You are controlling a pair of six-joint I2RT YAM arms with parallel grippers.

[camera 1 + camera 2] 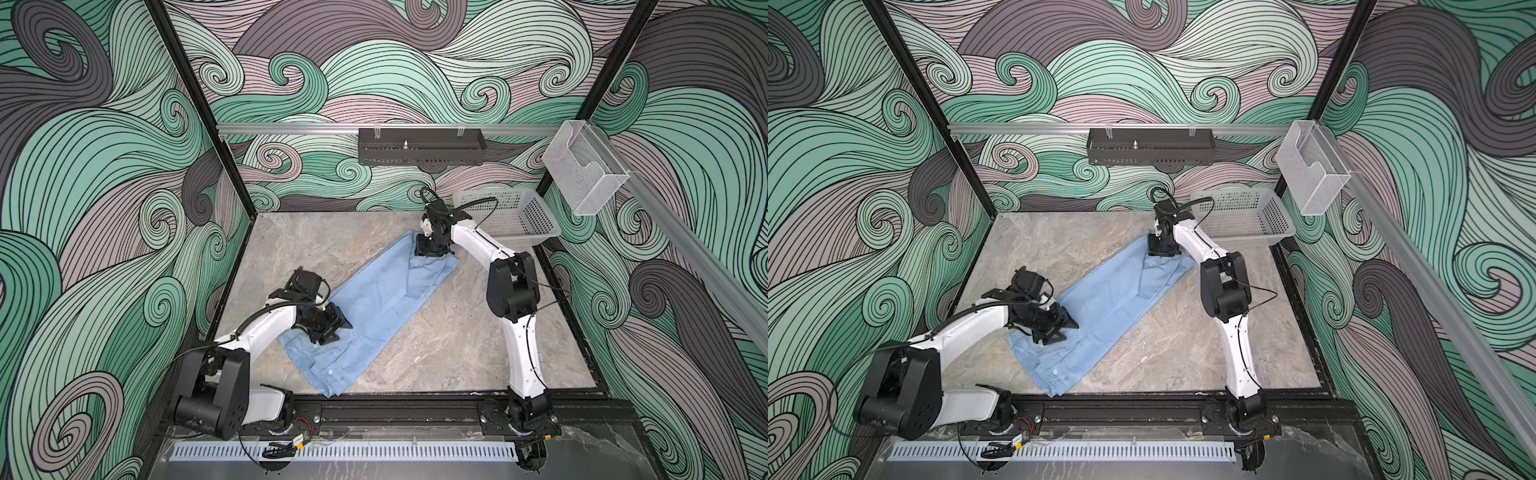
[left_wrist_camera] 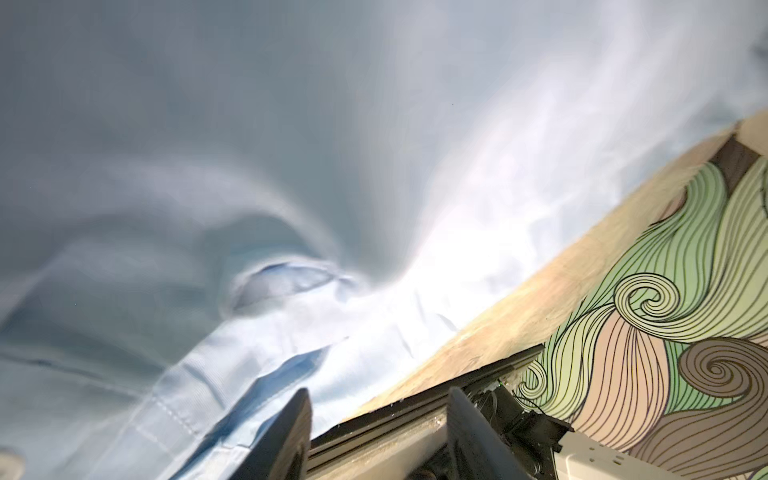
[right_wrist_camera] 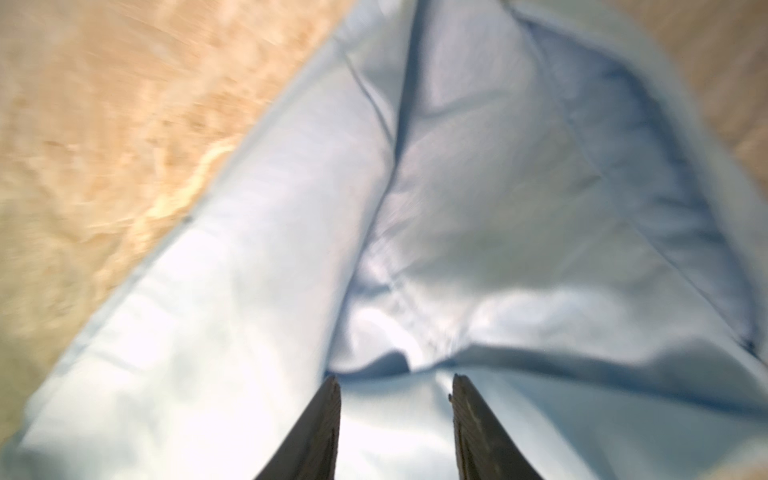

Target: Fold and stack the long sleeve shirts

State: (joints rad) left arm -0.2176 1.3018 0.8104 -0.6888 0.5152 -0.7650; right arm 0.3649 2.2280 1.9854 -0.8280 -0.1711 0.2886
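Between the fingers (image 2: 291, 436) of the left gripper (image 2: 379, 392) we see pale blue cloth, the black front rail (image 1: 395, 415) and a strip of table (image 2: 519, 299). They stand spread, and both of them hang above the shirt (image 1: 374, 307). The right gripper (image 3: 395, 378) also has its fingers (image 3: 478, 432) apart; pale blue cloth lies under and past the tips, and we see no fold pinched between them.

The shirt is light blue, thin and woven, with stitched seams and soft creases. In both top views it lies on the grey marbled table as a long slanted band, running from the near left, close to the front rail, to the far right. Its near end is flatter and shows a small white button (image 1: 331, 372). Its far end is bunched and rumpled under the right gripper, which points down onto it. The left gripper hangs over the band's near-left edge.

A pale perforated basket (image 1: 536, 220) stands in the far right corner, just behind the right arm (image 1: 478, 245) and apart from the shirt — a black cable (image 1: 482, 203) from that arm loops across its front. A black slotted tray (image 1: 419, 149) hangs on the back wall's rail, and a pale mesh holder (image 1: 582, 174) hangs on the right-hand rail. Green, mauve and grey swirls cover the walls (image 1: 104, 187). Both wrist views are a little soft, but we can still make out the cloth's seams and creases.
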